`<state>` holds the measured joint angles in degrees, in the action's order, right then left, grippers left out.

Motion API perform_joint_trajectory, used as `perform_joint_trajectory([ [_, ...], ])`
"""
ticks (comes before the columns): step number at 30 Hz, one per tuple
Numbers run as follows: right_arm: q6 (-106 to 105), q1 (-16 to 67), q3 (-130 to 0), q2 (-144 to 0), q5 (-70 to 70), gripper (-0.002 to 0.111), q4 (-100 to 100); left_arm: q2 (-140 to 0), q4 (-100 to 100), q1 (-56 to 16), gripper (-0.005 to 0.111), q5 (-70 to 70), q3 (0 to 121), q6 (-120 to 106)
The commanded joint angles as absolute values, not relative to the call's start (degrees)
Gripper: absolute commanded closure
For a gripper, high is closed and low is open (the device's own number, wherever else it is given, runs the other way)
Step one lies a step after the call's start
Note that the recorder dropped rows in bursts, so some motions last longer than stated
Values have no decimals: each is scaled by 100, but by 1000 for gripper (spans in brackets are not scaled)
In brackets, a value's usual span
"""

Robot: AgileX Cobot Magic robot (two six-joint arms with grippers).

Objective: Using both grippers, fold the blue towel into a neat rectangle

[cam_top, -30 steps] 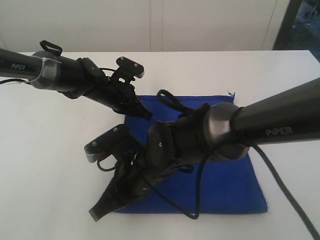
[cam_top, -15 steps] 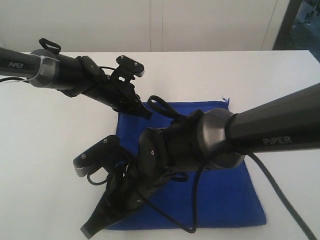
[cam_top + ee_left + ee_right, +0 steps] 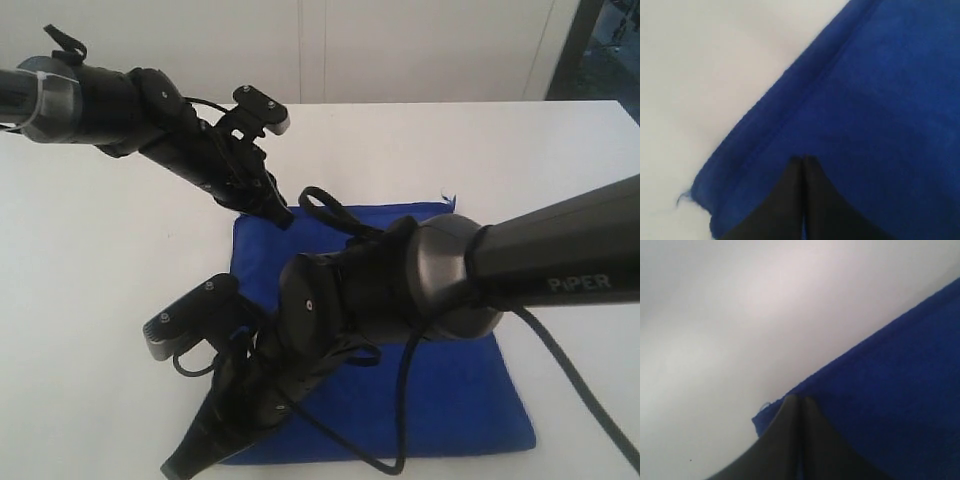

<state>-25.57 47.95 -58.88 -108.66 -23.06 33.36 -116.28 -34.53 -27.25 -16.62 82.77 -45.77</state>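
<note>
The blue towel (image 3: 450, 390) lies flat on the white table, a frayed thread at its far right corner. My left gripper (image 3: 282, 217) is raised at the towel's far left corner with its jaws pressed together on the cloth. In the left wrist view the left gripper (image 3: 803, 159) is raised above the blue towel (image 3: 880, 100) just inside the hem. My right gripper (image 3: 178, 465) reaches across to the near left corner. In the right wrist view the right gripper (image 3: 799, 397) is shut at the edge of the blue towel (image 3: 900, 390), a sliver of blue between the fingers.
The white table (image 3: 100, 250) spreads to the left and behind the towel. A pale wall stands at the back, with a dark opening (image 3: 600, 40) at the top right. The right arm's black cable (image 3: 400, 420) loops over the towel's near part.
The right gripper has shifted nearer. The left gripper has risen, and the towel's left edge has slid nearer with the right gripper.
</note>
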Motion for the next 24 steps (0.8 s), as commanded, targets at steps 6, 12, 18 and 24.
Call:
perform_joint_trajectory([
  [6,-2538,4795,-5876,-10739,-2316,108,3296,-12054,-2904,-2536,107,-1904,8273,-4237],
  [12,-2538,4795,-5876,-10549,-2227,108,3296,-12268,-2904,-2536,107,-1915,8273,-4237],
  [18,-2538,4795,-5865,-10709,-2072,108,3257,-12292,-2904,-2536,107,-1873,8273,-4237],
  [24,-2538,4795,-5864,-11088,-2200,108,3280,-12292,-2904,-2536,107,-1853,8273,-4237],
])
